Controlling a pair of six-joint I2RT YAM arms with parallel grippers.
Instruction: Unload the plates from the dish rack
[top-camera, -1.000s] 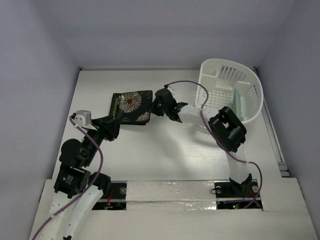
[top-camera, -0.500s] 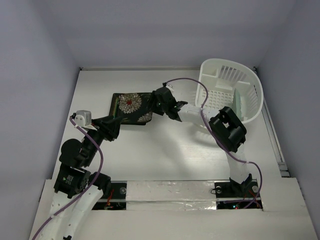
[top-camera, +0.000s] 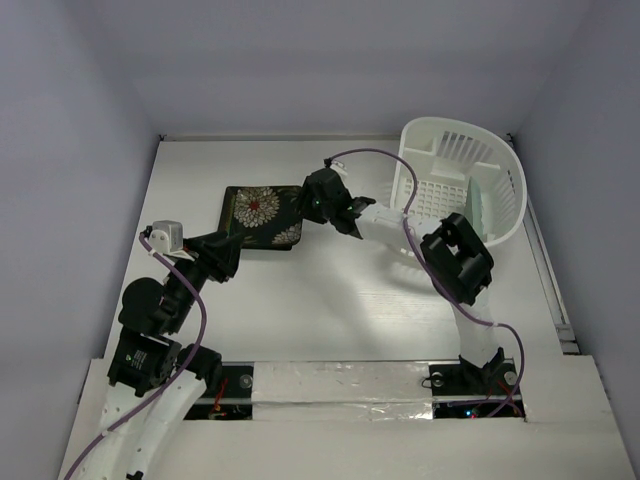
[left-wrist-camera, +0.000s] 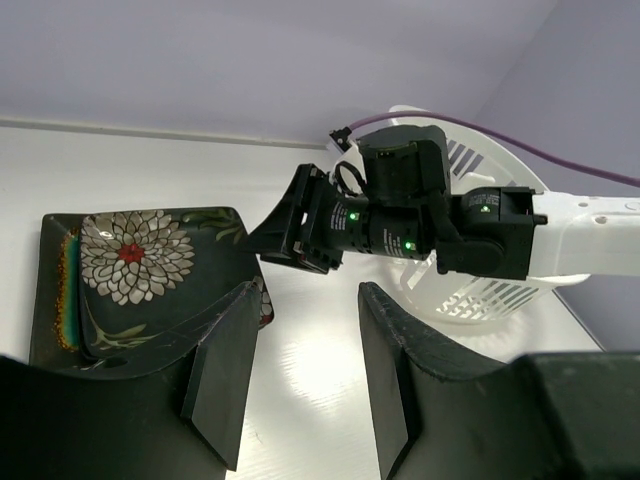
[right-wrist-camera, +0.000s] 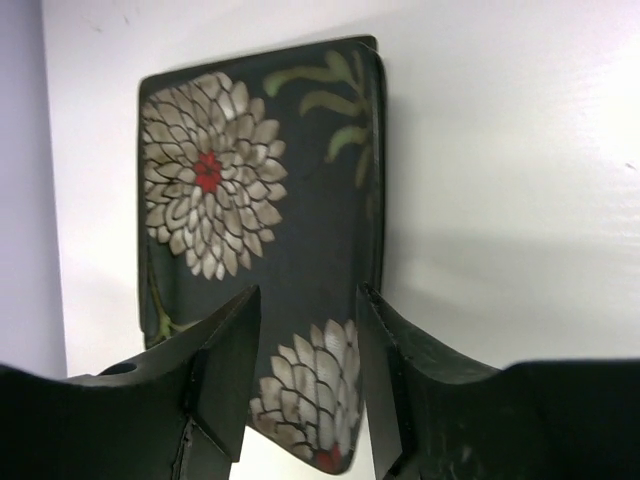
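Moved: a second ago the black flowered plate sat tilted, its right edge lifted by the right gripper. Now it lies flat and a little further left. The left arm has not shifted.
Right gripper: its fingers are spread and hover over the plate's right edge with daylight on both sides, pinching nothing.
Left gripper: its fingers are partly spread with nothing between them, poised just near of the plate's near-left corner.
Black flowered plate: out of the rack, left of centre on the table. In the left wrist view a teal strip shows along its left edge. That looks like a second plate under it, though I cannot tell for sure.
Dish rack: at the far right of the table, well apart from the unloaded plate.
Still in the rack: a mint-green plate stands on edge against the right-hand wall. The rest of the grid floor looks bare from above.
Done: at least one plate is unloaded and appears to have been released.
Left: by my reading, the mint-green plate is the one remaining piece. The right arm is the nearer one to fetch it.
Progress: well past halfway, with the last pickup not yet begun.
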